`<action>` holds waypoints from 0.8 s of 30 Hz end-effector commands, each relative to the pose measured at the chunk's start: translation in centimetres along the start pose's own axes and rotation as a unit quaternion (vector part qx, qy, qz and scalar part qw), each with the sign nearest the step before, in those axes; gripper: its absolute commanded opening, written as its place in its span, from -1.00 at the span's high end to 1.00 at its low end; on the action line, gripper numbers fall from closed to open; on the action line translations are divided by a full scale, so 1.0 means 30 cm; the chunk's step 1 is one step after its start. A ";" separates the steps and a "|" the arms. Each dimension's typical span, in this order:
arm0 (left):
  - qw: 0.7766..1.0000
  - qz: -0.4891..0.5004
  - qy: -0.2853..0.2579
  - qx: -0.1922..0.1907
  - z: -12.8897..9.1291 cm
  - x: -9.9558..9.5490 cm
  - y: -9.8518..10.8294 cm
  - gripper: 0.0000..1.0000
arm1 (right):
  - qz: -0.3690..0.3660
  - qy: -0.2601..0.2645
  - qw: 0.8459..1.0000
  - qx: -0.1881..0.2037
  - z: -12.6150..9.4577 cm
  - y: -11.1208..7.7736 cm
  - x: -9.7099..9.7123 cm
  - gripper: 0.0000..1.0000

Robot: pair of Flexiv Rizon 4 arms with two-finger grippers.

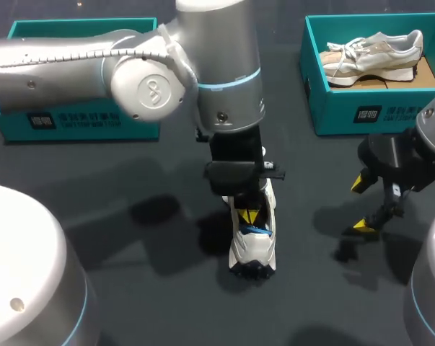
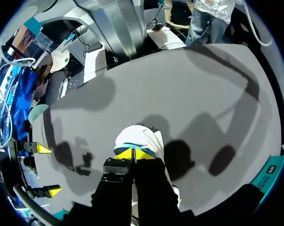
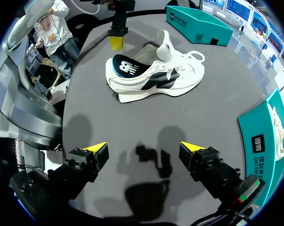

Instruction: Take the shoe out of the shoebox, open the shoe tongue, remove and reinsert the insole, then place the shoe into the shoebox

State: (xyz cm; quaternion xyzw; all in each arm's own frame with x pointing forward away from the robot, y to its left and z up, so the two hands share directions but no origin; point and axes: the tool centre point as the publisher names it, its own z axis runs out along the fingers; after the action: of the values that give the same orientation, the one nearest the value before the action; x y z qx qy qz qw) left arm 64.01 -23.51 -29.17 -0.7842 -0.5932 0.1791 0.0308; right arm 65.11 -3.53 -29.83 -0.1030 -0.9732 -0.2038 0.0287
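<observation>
Left gripper [image 1: 250,216] points slantwise down at the middle of the table [image 1: 130,180]. Its two yellow tips are pressed together with barely a seam between them, and they hover above the mouth of the white shoe [image 1: 253,249] at the heel end. The left wrist view shows the closed tips [image 2: 132,154] against a blue-edged rim of the shoe [image 2: 146,139]. Whether anything thin is pinched between them cannot be told.

Behind this arm, at the far left of the table, lies a teal box [image 1: 80,126]. The shoe stands on its sole on the bare table, outside any box, with its toe pointing toward the far edge. From the right wrist view, the dark insole [image 3: 125,66] shows at the heel of the shoe [image 3: 165,77], just under the other arm's yellow tip.

Further right, the right gripper [image 1: 361,205] hangs over bare table, well apart from the shoe. Its fingers are spread wide and hold nothing, with only its own shadow between the tips [image 3: 144,148].

At the far right corner sits the teal shoebox [image 1: 347,108], with a second pale shoe [image 1: 372,54] lying on its side inside.
</observation>
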 end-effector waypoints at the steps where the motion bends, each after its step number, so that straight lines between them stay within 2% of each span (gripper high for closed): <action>1: 1.000 0.002 0.007 -0.003 0.033 -0.013 -0.011 1.00 | 0.000 -0.002 1.000 0.000 0.001 -0.002 0.006 -1.00; 10: 0.999 -0.021 0.027 -0.021 0.110 -0.017 0.035 1.00 | 0.000 -0.002 1.000 0.000 0.001 -0.002 0.006 -1.00; 18: 0.998 -0.037 0.045 -0.012 0.191 0.014 0.055 1.00 | 0.000 -0.002 1.000 0.000 0.001 -0.002 0.006 -1.00; 24: 0.997 -0.059 0.055 -0.011 0.252 0.046 0.096 1.00 | 0.000 -0.002 1.000 0.000 0.001 -0.002 0.006 -1.00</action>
State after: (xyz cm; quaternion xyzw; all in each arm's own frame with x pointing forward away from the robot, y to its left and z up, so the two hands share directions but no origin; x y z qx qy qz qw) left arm 64.50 -23.64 -35.64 -0.7567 -0.6384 0.1264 0.0617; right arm 65.11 -3.54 -29.83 -0.1030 -0.9732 -0.2038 0.0287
